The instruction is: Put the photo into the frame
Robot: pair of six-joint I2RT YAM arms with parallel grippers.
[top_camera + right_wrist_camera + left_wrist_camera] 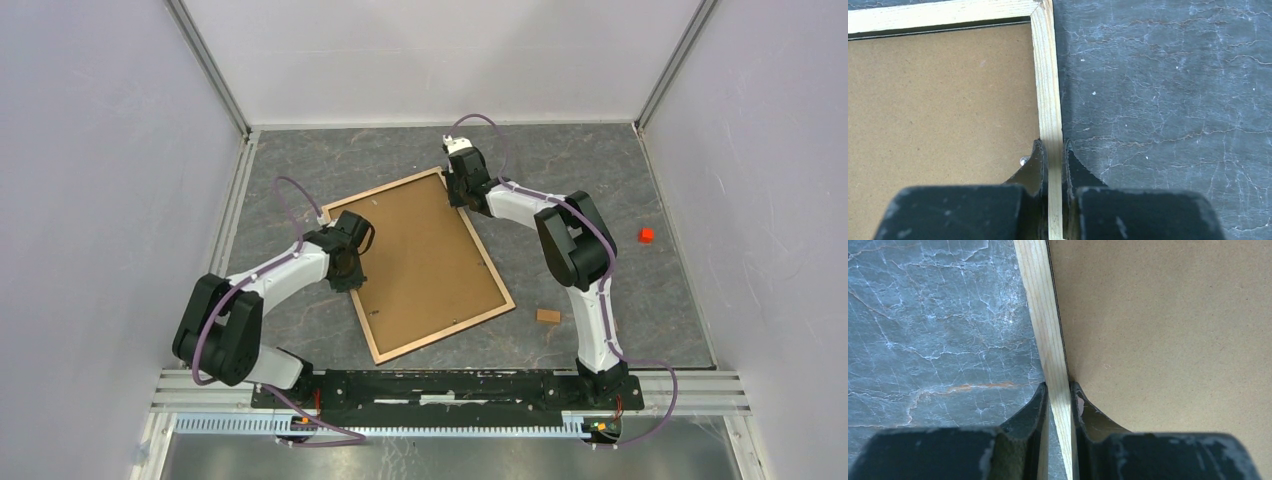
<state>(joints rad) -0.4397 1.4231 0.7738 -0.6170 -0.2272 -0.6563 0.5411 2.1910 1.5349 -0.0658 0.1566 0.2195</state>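
Pinched rail is what the left wrist view shows: the left gripper [1058, 387] is closed on the left long side of the frame [445, 333], one finger outside on the table [600, 170], the other inside against the brown backing board [420, 260]. From above, this grip sits roughly midway along that side.

The frame lies flat in the middle of the table, light wood up, with the backing board filling it. Its long axis runs from far to near and slants toward the right as it comes nearer the arm bases.

Across the board, the right gripper [1052, 146] is clamped on the opposite long rail, just short of the far right corner, again one finger on each side of the wood. A small metal tab shows on the board beside its inner finger.

The two holds are on opposite long sides but staggered, the left further down the frame and the right near the far end, so any lift or turn would likely pivot about the diagonal between them.

The photo is not visible in any view; whether it lies beneath the board cannot be told.

Further right, well apart from the frame, lie a small brown block [548, 316] and an orange cube [646, 235].
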